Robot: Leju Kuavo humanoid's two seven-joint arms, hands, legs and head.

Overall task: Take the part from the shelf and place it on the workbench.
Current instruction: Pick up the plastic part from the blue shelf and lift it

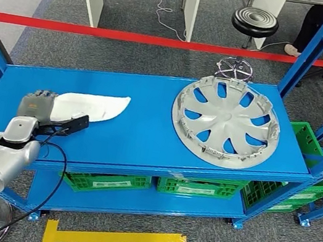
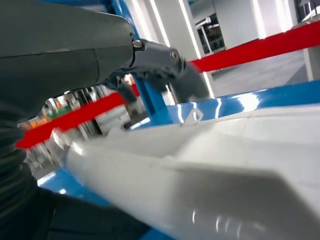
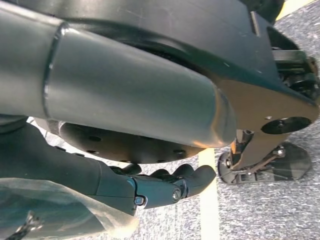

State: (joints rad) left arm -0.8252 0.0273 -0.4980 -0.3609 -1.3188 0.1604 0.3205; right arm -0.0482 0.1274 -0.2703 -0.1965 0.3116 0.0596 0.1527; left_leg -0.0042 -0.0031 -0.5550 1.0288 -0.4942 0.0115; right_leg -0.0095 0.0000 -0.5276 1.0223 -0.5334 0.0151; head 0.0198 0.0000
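Observation:
A long white plastic part [image 1: 91, 105] lies flat on the top level of the blue shelf [image 1: 136, 148], toward its left side. My left hand [image 1: 37, 105] sits at the part's left end, its back turned up. In the left wrist view the thumb [image 2: 158, 60] reaches over the white part [image 2: 226, 165] with a gap of background between them, so nothing is clamped. My right hand [image 3: 166, 185] hangs beside my body above the floor, its dark fingers loosely stretched and holding nothing.
A silver hubcap [image 1: 226, 121] lies on the shelf's right half. Green crates [image 1: 106, 181] stand on the lower level, and another [image 1: 313, 160] to the right. Red barrier tape [image 1: 164, 42] runs behind the shelf, with a black stool [image 1: 255, 21] and a seated person [image 1: 318, 23] beyond.

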